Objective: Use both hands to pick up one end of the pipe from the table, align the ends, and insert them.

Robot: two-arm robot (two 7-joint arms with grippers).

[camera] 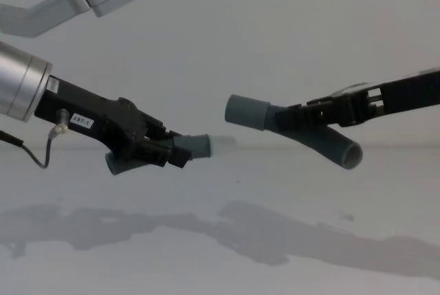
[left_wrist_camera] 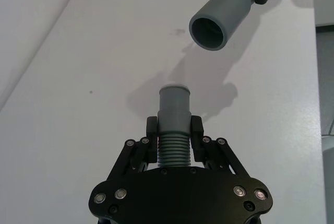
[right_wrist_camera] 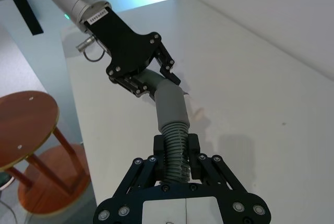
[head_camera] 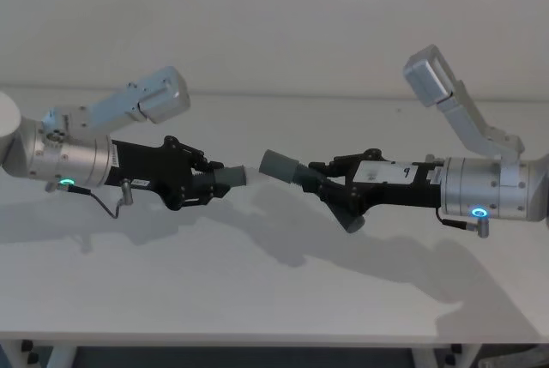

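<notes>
Grey hose pieces hang above the table (head_camera: pixel 257 282), left claw (head_camera: pixel 208 181) clamped on one, right claw (head_camera: pixel 330 181) on the other, cuffs apart and off-axis, so pushing now risks rim collision or slipping.

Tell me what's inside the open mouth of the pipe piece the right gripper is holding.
Nothing visible: the right piece's cuff looks hollow and dark. Its depths are shadowed. The left piece's cuff sits apart, not inserted.

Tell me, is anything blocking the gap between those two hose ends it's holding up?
Nothing visible. The left gripper holds one cuff, the right gripper the wider cuff; open air lies between them above the table, though they are not yet lined up.
</notes>
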